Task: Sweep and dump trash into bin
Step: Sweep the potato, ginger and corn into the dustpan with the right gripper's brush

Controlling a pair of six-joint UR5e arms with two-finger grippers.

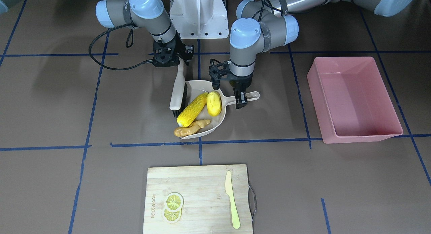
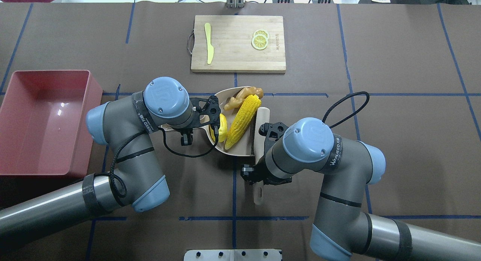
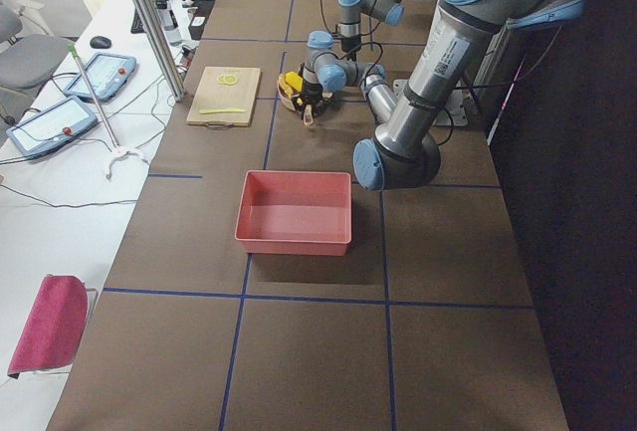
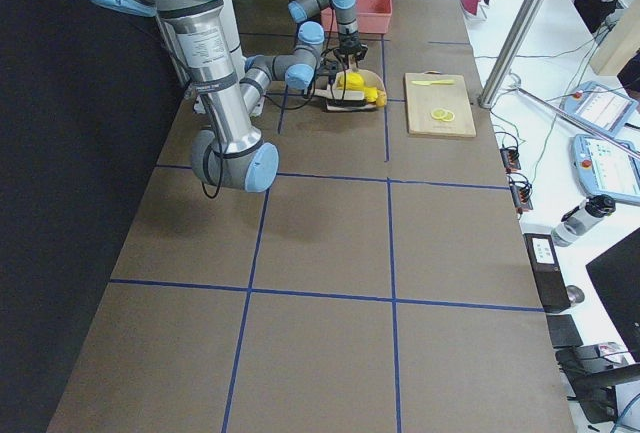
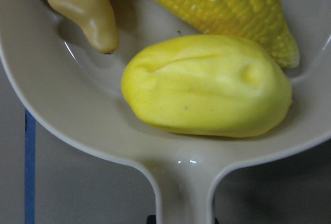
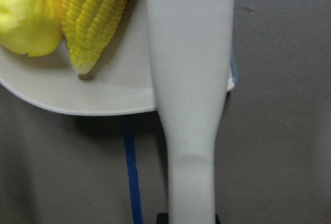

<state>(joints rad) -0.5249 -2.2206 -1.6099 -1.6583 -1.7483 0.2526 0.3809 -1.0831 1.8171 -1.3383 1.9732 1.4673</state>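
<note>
Looking down the left gripper (image 1: 241, 101), we find its jaws clamped on the handle of the beige plastic dustpan (image 1: 197, 87). In that wrist's own view only a dark sliver of them shows at the bottom edge. Just ahead of those jaws, inside the pan, lies the rounded yellow lumpy piece (image 1: 213, 103). Beyond it are the yellow corn cob (image 1: 192, 109), cut off at the top of the wrist view, and the knobbly tan-orange ginger root (image 1: 192, 128), one end reaching past the pan's open edge.

The right gripper (image 1: 181, 60) has its jaws closed on the handle of the white hand brush with black bristles (image 1: 177, 92). Ahead of them the brush runs along the pan's side, beside the corn; we cannot tell whether the bristles touch it. From overhead, both sets of jaws partly show past their own wrists.

The large pink rectangular plastic tub (image 1: 360, 137) stands on the counter well off to the outer side of the left jaws, apart from the pan. In the side views the trash is too small to make out.
</note>
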